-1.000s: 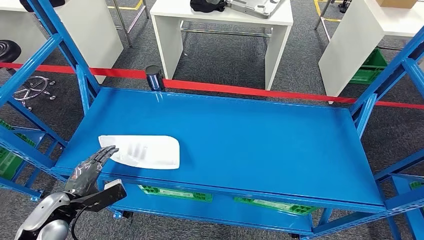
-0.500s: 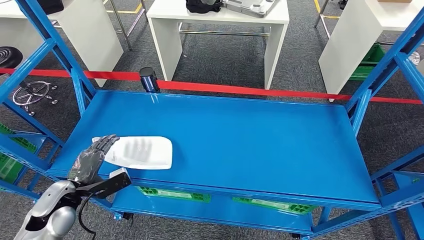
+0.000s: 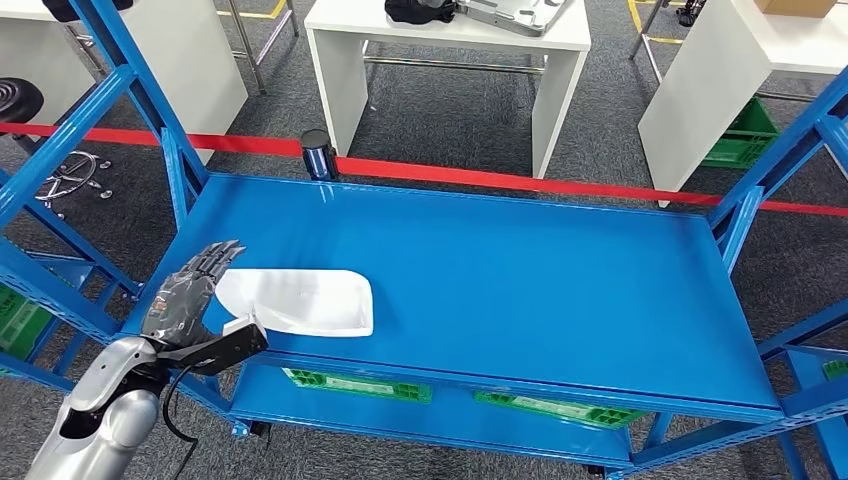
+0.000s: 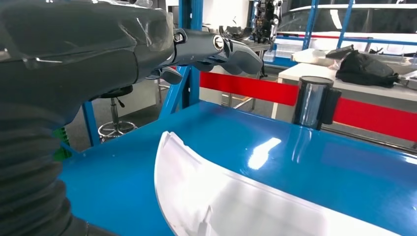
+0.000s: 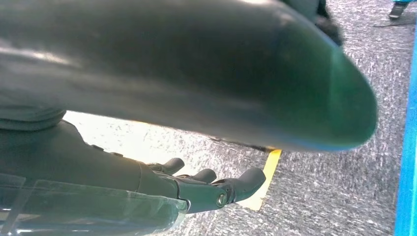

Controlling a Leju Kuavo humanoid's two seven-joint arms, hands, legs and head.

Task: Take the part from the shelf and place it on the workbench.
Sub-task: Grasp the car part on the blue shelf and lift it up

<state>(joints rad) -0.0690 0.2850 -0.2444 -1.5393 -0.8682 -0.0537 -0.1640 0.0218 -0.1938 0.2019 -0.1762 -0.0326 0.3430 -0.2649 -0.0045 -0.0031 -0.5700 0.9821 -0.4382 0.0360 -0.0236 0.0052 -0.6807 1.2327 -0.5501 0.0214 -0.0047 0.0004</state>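
The white curved part [image 3: 300, 300] lies flat on the blue shelf [image 3: 520, 270], near its front left corner. My left hand [image 3: 188, 295] is stretched out over the part's left end, fingers straight and apart, holding nothing. In the left wrist view the fingers [image 4: 216, 46] sit above the part's rounded edge [image 4: 231, 196] with a gap between them. My right hand [image 5: 206, 189] hangs over the grey floor with its fingers loosely spread and nothing in them.
Blue uprights [image 3: 140, 110] frame the shelf on both sides. Behind the shelf run a red barrier tape [image 3: 520, 180] and its post [image 3: 318, 155]. White tables [image 3: 450, 40] stand beyond. Green crates [image 3: 355, 385] sit on the lower level.
The head camera has shifted slightly. My left hand has reached further forward over the part's left end; the part stays where it lay on the shelf.
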